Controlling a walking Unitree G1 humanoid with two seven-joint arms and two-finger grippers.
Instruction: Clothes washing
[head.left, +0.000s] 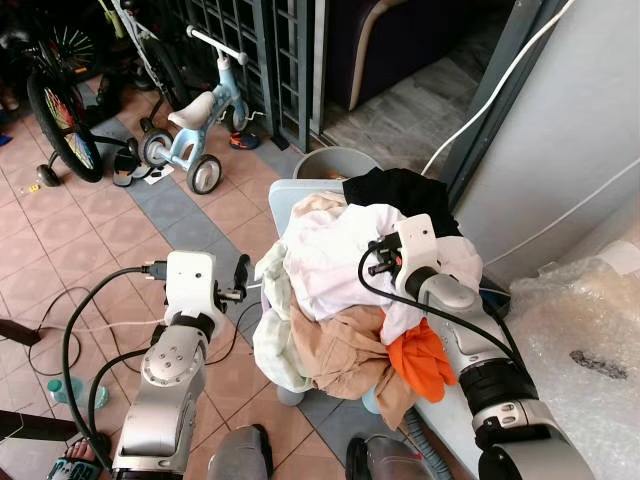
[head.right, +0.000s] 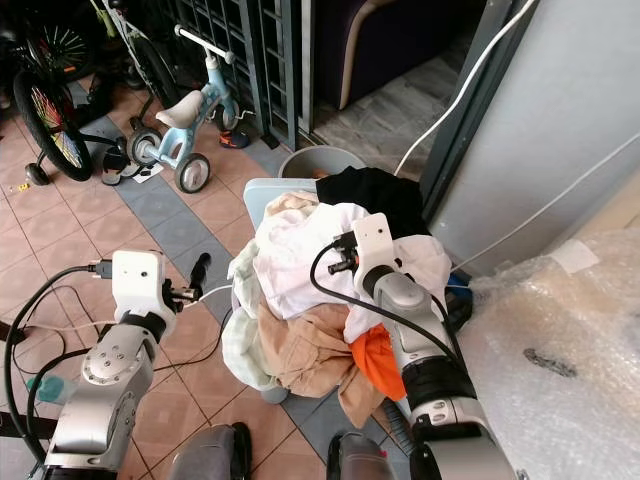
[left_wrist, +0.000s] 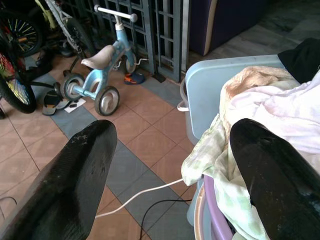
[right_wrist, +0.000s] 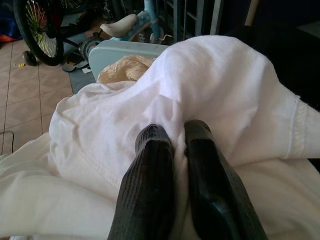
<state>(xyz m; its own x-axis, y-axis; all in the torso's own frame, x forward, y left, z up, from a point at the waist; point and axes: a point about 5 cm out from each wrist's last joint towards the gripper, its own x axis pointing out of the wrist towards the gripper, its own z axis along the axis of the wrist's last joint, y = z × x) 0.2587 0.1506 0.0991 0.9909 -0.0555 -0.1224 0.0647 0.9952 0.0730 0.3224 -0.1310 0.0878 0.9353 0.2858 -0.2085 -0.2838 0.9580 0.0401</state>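
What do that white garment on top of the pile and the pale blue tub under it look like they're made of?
The white garment looks like soft woven cotton, matte: it creases loosely and has a stitched hem, and the right hand pinches a fold of it. The tub looks like moulded plastic, smooth with a slight sheen and rounded corners. Neither can be told for certain by look alone.

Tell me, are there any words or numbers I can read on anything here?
None can be read.
The small card on the floor by the blue tricycle is too small to tell if it bears print.
The clothes pile, with the right end effector pinching the white garment, shows no lettering.
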